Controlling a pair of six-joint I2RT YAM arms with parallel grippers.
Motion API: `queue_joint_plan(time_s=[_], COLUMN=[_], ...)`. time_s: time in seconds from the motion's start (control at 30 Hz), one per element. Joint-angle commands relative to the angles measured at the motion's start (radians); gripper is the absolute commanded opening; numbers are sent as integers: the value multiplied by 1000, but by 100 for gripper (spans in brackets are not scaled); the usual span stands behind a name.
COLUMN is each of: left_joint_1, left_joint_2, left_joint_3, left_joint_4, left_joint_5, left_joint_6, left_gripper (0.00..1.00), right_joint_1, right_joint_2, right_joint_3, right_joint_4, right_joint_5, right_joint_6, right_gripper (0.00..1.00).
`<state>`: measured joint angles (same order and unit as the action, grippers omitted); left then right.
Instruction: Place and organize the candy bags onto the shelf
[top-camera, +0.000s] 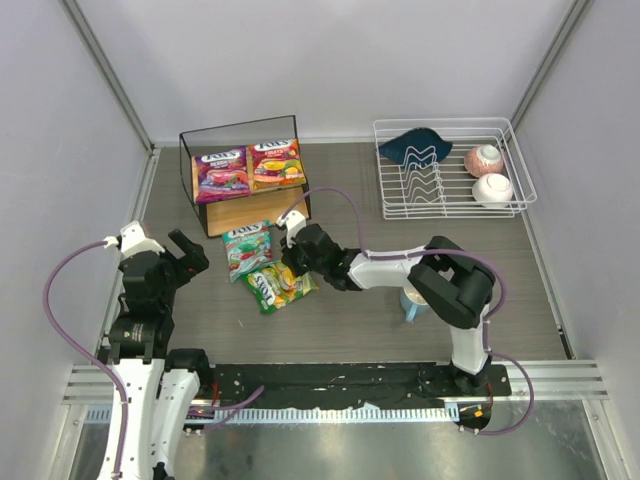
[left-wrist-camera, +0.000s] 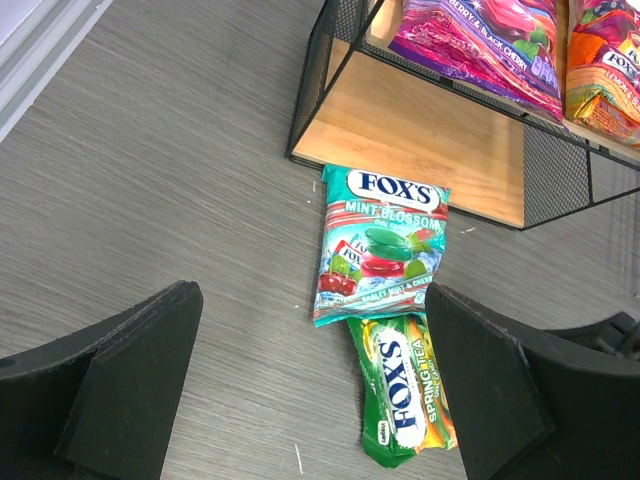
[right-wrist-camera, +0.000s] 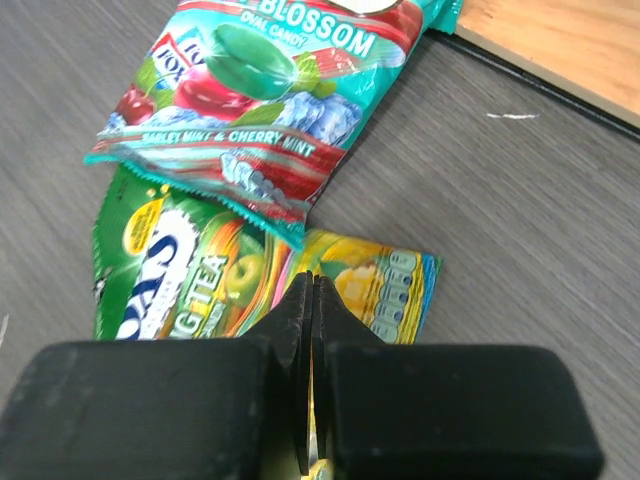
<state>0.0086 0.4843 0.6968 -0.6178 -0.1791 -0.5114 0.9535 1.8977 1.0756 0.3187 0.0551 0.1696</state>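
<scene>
The shelf stands at the back left. The purple-magenta bag and the red-orange bag lie side by side on its top board. The teal-green bag lies on the table in front of the shelf, overlapping the yellow-green bag. My right gripper is at the yellow-green bag's right end; in the right wrist view the gripper is shut, pinching that bag below the teal bag. My left gripper is open and empty, left of the bags; its view shows both.
A white wire dish rack stands at the back right with a dark blue item and two bowls. A light blue cup sits by my right arm's elbow. The shelf's lower board is bare.
</scene>
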Motion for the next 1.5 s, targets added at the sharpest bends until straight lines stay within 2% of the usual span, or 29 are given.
queue_joint_plan(time_s=[0.0,0.2,0.4,0.53,0.73,0.87,1.17,1.47], left_joint_1=[1,1,1,1,1,1,1,1], left_joint_2=[2,-1,-1,-1,-3,-3,0,2], left_joint_3=[-5,-3,-3,-3,-5,-5,-5,-5], left_joint_4=[47,44,46,46,46,46,47,47], left_joint_5=[13,10,10,13,13,13,18,20], left_joint_6=[20,19,19,17,19,19,19,19], left_gripper=[100,100,100,100,100,100,100,100], right_joint_1=[-9,-15,-18,-25,-25,-25,-10,73], right_joint_2=[81,204,233,264,256,227,107,37], right_joint_3=[114,288,322,351,317,271,66,-32], right_joint_4=[45,-104,-190,-277,-352,-400,-383,-377], right_joint_5=[41,87,172,144,40,32,-1,3], right_joint_6=[-27,-47,-68,-79,-85,-78,-50,7], right_gripper=[1,1,1,1,1,1,1,1])
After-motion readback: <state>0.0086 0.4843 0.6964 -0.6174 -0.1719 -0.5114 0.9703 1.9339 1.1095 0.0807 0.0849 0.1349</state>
